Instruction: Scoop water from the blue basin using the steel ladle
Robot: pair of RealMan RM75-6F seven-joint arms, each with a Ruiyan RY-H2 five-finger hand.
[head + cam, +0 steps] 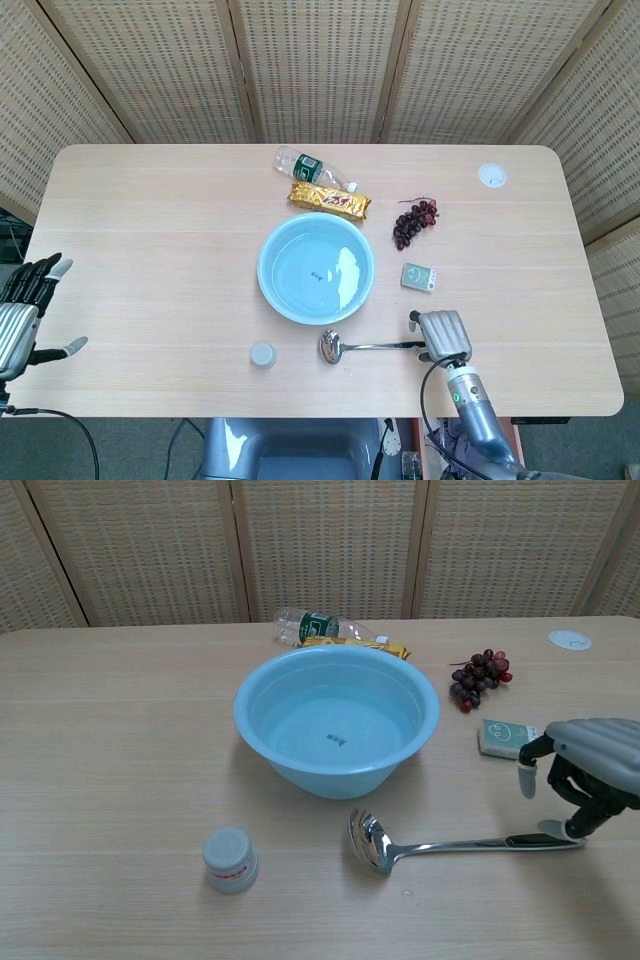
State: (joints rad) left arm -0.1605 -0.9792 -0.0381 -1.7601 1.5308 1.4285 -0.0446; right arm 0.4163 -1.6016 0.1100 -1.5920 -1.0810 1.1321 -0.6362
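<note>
The blue basin [264, 270] [300, 772] stands mid-table with water in it. In front of it lies the steel ladle [372, 347] [440, 846], bowl to the left, black-tipped handle pointing right. My right hand [441, 334] [584, 775] hovers over the handle's end, fingers curved downward and the thumb held apart; one fingertip is at or very near the handle tip, and nothing is gripped. Over the table's left edge my left hand [24, 318] hangs with fingers spread and empty, visible only in the head view.
A small white jar [262, 354] [229, 860] stands front left of the basin. Behind the basin lie a plastic bottle [306, 166] and a gold packet [330, 200]. Grapes [478, 677], a green-white packet [508, 738] and a white disc [491, 176] sit to the right.
</note>
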